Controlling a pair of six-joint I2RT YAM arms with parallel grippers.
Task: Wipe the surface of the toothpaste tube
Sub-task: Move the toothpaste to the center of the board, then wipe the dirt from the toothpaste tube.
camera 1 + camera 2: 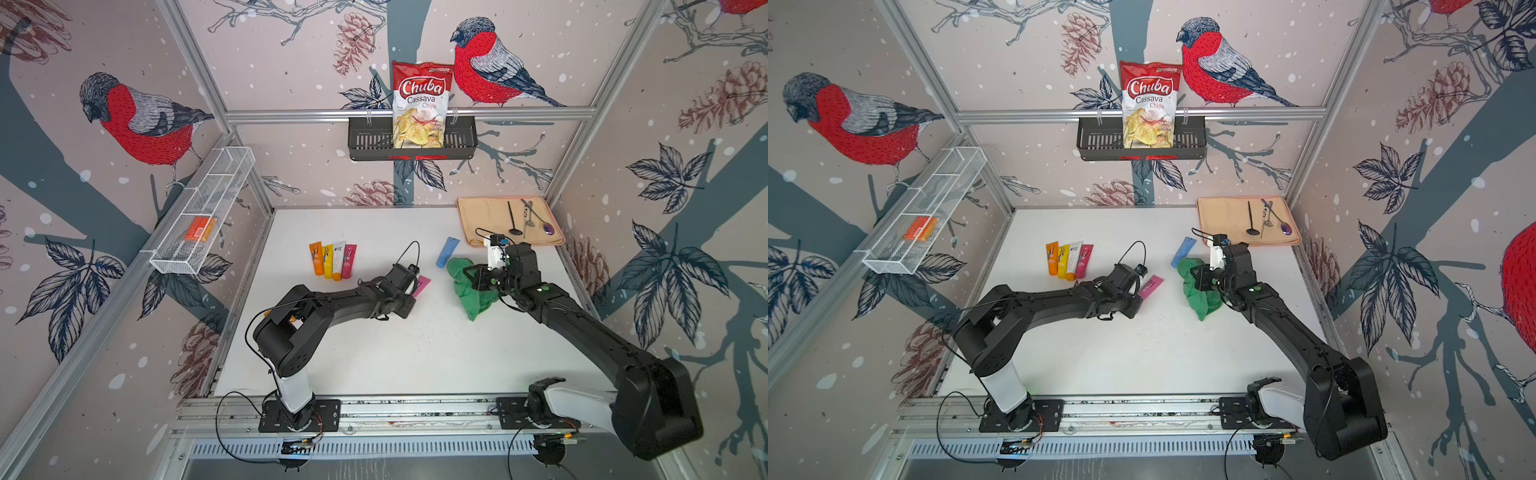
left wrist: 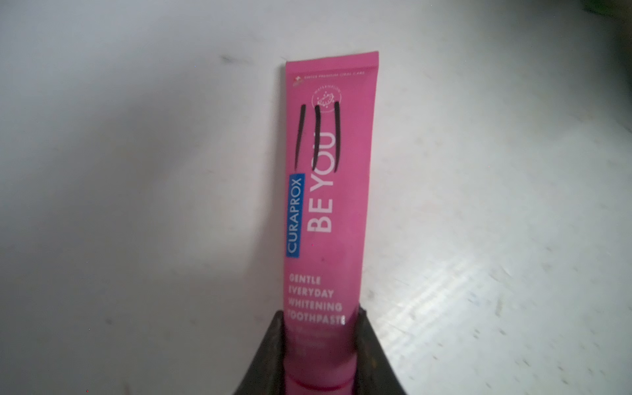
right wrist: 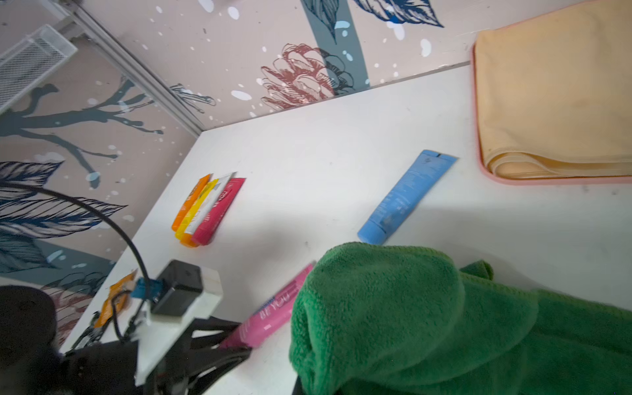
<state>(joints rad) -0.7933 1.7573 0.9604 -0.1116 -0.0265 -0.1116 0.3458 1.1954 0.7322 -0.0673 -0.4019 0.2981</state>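
Note:
A pink toothpaste tube (image 2: 328, 205) with three black marker strokes (image 2: 318, 136) near its flat end sticks out from my left gripper (image 2: 321, 318), whose jaws are shut on its cap end. In both top views the tube (image 1: 423, 284) (image 1: 1151, 286) lies low over the white table, its flat end pointing toward the green cloth (image 1: 471, 295) (image 1: 1200, 297). My right gripper (image 1: 467, 275) is shut on that cloth, which hangs bunched over its fingers and hides them in the right wrist view. There the cloth (image 3: 410, 325) hangs just beside the tube (image 3: 273, 314), overlapping its edge.
A blue tube (image 1: 447, 252) lies behind the cloth. Several coloured tubes (image 1: 332, 259) lie side by side at mid-left. A beige mat (image 1: 482, 220) with utensils fills the back right corner. A wire basket (image 1: 203, 212) and a black basket (image 1: 365, 141) holding a chips bag hang on the walls.

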